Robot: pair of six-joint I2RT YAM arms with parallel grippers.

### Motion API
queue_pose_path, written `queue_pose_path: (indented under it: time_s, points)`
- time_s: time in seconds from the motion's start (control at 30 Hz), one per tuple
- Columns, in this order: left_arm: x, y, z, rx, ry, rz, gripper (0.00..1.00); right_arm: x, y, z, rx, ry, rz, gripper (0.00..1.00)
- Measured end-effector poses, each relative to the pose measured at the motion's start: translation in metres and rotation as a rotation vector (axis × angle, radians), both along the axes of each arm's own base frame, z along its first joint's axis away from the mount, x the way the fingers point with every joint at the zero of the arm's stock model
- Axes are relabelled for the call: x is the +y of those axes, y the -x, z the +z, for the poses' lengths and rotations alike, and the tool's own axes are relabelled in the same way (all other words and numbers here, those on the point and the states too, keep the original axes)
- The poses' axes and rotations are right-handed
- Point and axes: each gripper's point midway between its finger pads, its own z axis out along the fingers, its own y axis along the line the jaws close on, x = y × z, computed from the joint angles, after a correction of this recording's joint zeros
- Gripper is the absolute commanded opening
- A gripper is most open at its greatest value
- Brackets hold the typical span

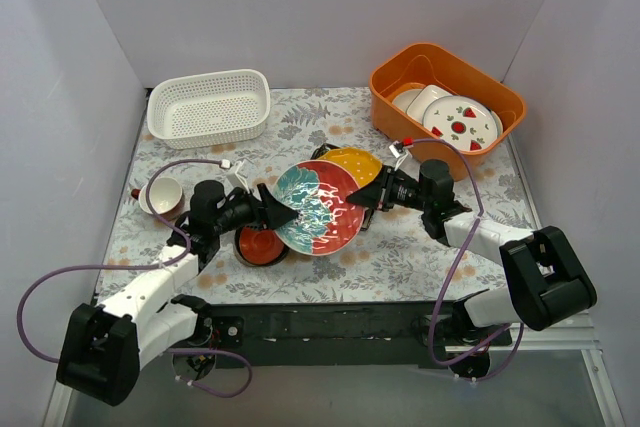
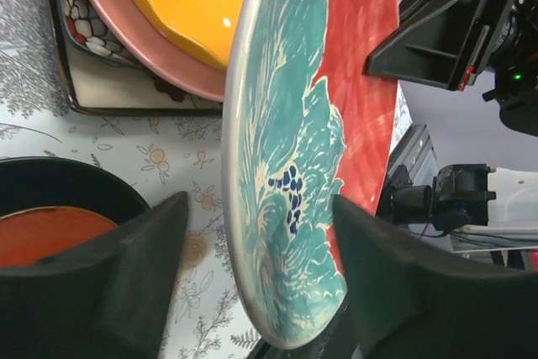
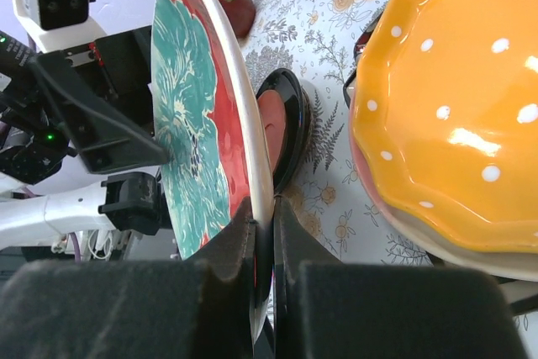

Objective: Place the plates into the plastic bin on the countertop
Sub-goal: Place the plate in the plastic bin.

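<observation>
The teal-and-red round plate [image 1: 320,209] is held tilted on edge above the fern-printed countertop [image 1: 400,257]. My right gripper [image 1: 364,197] is shut on its right rim; in the right wrist view the fingers [image 3: 239,250] pinch the rim [image 3: 262,199]. My left gripper [image 1: 276,209] is open, its jaws astride the plate's left rim [image 2: 286,208] with a gap on the underside. The yellow dotted plate [image 1: 352,162] lies on a pink plate [image 2: 151,48] and square plates [image 2: 84,31]. A small red dish in a dark dish [image 1: 262,244] lies below. The white perforated bin [image 1: 210,105] stands at the back left.
An orange tub [image 1: 445,97] with white strawberry plates stands at the back right. A small red-brown cup, white inside [image 1: 163,195], sits at the left, beside my left arm. White walls enclose the countertop on three sides.
</observation>
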Motion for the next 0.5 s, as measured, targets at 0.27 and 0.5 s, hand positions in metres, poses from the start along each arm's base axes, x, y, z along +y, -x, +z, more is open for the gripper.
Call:
queue_pose_path:
  time_s: [0.27,0.5]
  points:
    - [-0.01,0.003,-0.006,0.039,0.003,-0.029,0.0,0.0,0.001,0.0,-0.008,-0.001,0.01,0.01]
    - [-0.012,0.002,0.004,0.048,0.04,-0.024,0.0,-0.002,-0.002,0.009,-0.075,-0.026,0.017,0.01]
